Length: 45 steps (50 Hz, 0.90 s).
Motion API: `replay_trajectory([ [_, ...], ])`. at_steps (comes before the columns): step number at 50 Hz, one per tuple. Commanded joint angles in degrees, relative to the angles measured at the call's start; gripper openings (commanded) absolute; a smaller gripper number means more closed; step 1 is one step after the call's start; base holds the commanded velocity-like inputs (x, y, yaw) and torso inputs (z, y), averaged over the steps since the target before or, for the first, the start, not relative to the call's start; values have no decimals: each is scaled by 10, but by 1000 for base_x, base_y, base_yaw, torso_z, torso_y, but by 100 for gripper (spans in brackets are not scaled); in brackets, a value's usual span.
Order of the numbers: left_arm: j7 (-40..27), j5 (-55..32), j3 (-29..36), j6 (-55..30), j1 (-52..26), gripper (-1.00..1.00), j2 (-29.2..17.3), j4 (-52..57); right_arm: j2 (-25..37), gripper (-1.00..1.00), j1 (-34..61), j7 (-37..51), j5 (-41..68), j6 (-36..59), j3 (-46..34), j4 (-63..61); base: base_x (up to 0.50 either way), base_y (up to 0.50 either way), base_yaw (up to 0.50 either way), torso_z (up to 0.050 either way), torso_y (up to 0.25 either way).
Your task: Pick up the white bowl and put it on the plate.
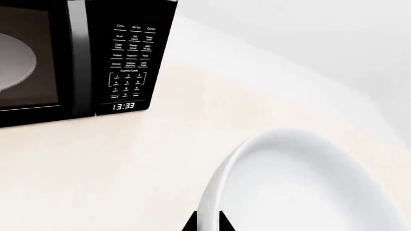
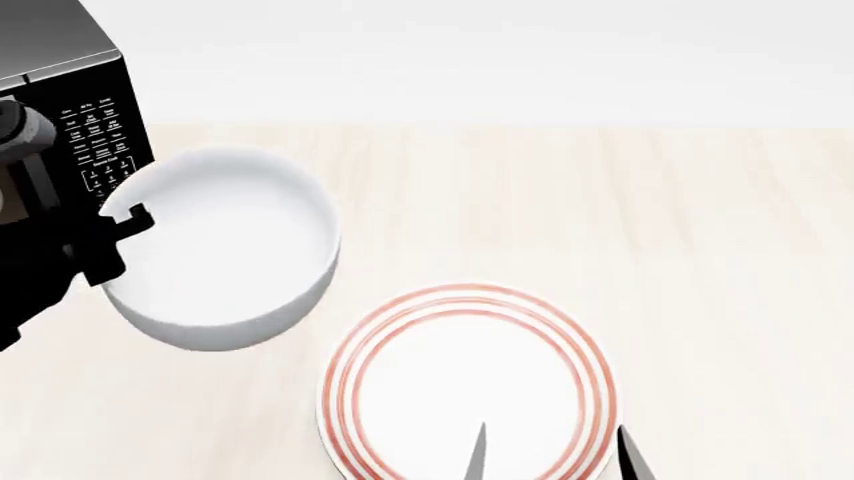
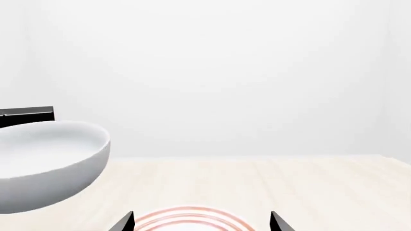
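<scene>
The white bowl (image 2: 220,245) hangs above the counter, left of the plate (image 2: 467,380), a shallow white plate with red rings. My left gripper (image 2: 114,225) is shut on the bowl's left rim; in the left wrist view its two black tips (image 1: 207,223) pinch the bowl's wall (image 1: 308,187). My right gripper (image 2: 547,450) is open and empty over the near part of the plate. In the right wrist view its tips (image 3: 201,222) stand wide apart over the plate's rings (image 3: 186,216), and the raised bowl (image 3: 45,163) shows clear of the counter.
A black microwave (image 2: 67,120) stands at the back left, close behind the bowl; its keypad and clock (image 1: 128,72) show in the left wrist view. The light wooden counter (image 2: 667,260) stretches to the right, with a white wall behind.
</scene>
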Motion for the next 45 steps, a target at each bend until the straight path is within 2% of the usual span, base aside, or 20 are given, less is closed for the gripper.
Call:
replay_trajectory([
  [1, -3, -14, 13, 33, -58, -100, 55, -67, 2, 100, -2, 2, -1, -2, -3, 1, 0, 0, 0, 0, 0],
  [14, -10, -30, 37, 71, -54, -100, 87, -128, 2, 100, 1, 7, -2, 2, -7, 2, 0, 0, 0, 0, 0],
  [28, -27, -99, 111, 131, -64, -100, 90, -199, 2, 100, 6, 8, 0, 2, -10, 10, 0, 0, 0, 0, 1],
  [39, -56, -170, 157, 142, -39, -100, 90, -184, 4, 100, 5, 11, -2, -2, -12, 12, 0, 0, 0, 0, 1],
  [45, -85, -220, 179, 133, -13, -100, 87, -142, 5, 100, 4, 12, -2, -4, -13, 15, 0, 0, 0, 0, 0],
])
